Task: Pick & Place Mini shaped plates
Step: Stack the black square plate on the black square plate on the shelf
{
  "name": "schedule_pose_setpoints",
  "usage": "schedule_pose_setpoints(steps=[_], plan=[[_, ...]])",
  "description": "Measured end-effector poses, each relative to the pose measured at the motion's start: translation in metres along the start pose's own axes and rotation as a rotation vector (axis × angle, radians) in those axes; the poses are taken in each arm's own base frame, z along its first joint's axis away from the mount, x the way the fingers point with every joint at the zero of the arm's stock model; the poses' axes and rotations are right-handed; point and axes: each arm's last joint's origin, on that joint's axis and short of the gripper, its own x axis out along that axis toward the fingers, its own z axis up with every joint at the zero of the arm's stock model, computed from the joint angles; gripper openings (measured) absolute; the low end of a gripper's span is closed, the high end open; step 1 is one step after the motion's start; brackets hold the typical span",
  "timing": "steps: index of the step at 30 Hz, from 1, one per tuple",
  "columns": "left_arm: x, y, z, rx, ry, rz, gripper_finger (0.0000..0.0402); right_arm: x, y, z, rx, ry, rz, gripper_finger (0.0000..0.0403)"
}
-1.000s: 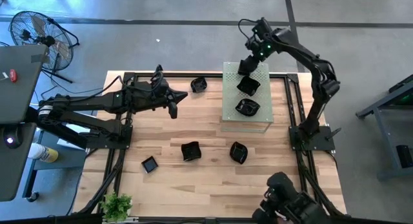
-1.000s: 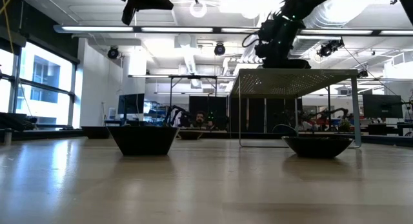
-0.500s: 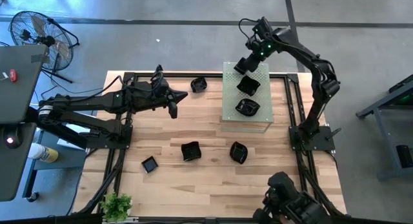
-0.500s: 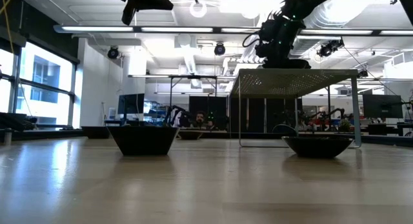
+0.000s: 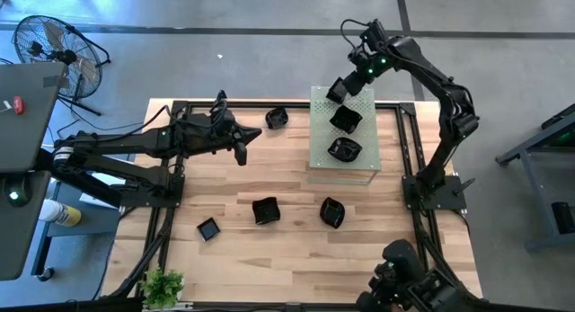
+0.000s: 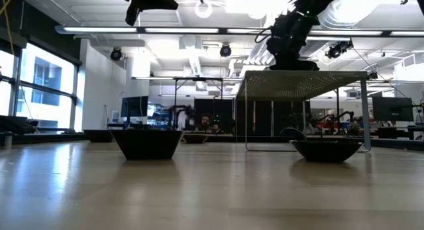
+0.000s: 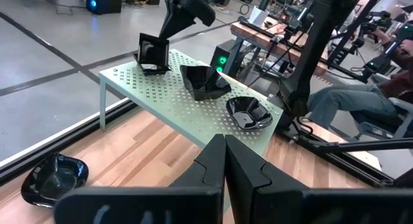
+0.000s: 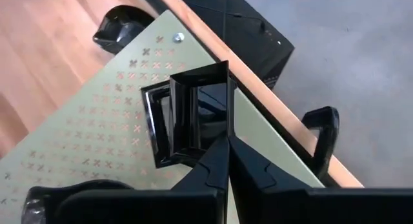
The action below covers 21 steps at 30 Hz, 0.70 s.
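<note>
Several mini shaped plates, glossy black, are in view. A square plate [image 7: 153, 53] stands tilted at the far end of the pale green perforated board [image 5: 361, 105], its lower edge on another square plate that lies there. Three more plates [image 5: 345, 120] [image 5: 344, 150] sit on the board, one of them under the tilted plate. Others rest on the wooden table [image 5: 277, 118] [image 5: 265, 209] [image 5: 332, 212] [image 5: 208, 228]. My right gripper [image 8: 227, 141] is shut right at the square plate [image 8: 187, 121]. My left gripper [image 5: 241, 154] is shut, in the air over the table's far left part. My right gripper's shut fingertips come from above to the square plate's raised rim corner [image 8: 226, 124]. Whether they touch or pinch it, I cannot tell. The plate stays tilted with its lower edge [image 7: 150, 69] on the plate under it.
The board stands on thin legs [image 6: 246, 111] at the table's far right. A black frame [image 5: 269, 103] runs round the table. A small plant [image 5: 163, 287] is at the near left corner. A fan [image 5: 54, 47] stands on the floor beyond.
My right arm has risen a little over the board's far end and drawn slightly toward the table's far edge. The plates on the board and on the table lie where they were.
</note>
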Motion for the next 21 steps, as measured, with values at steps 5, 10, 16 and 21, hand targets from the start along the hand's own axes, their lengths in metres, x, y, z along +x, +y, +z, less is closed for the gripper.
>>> schedule_pose_setpoints(steps=[5, 10, 16, 21], plan=[[0.0000, -0.0003, -0.0001, 0.000, 0.003, -0.009, 0.0000, 0.0005, 0.0022, 0.0011, -0.030, -0.012, 0.030, 0.0002], [0.0000, -0.0003, -0.0001, 0.000, 0.003, -0.009, 0.0000, 0.0005, 0.0028, 0.0009, -0.060, -0.014, 0.052, 0.0001], [0.0000, -0.0003, -0.0001, 0.000, 0.003, -0.008, 0.0000, 0.0005, 0.0035, 0.0005, -0.098, -0.013, 0.069, 0.0002], [0.0000, -0.0003, -0.0001, 0.000, 0.003, -0.008, 0.0000, 0.0010, 0.0043, 0.0007, -0.116, -0.011, 0.058, 0.0019]])
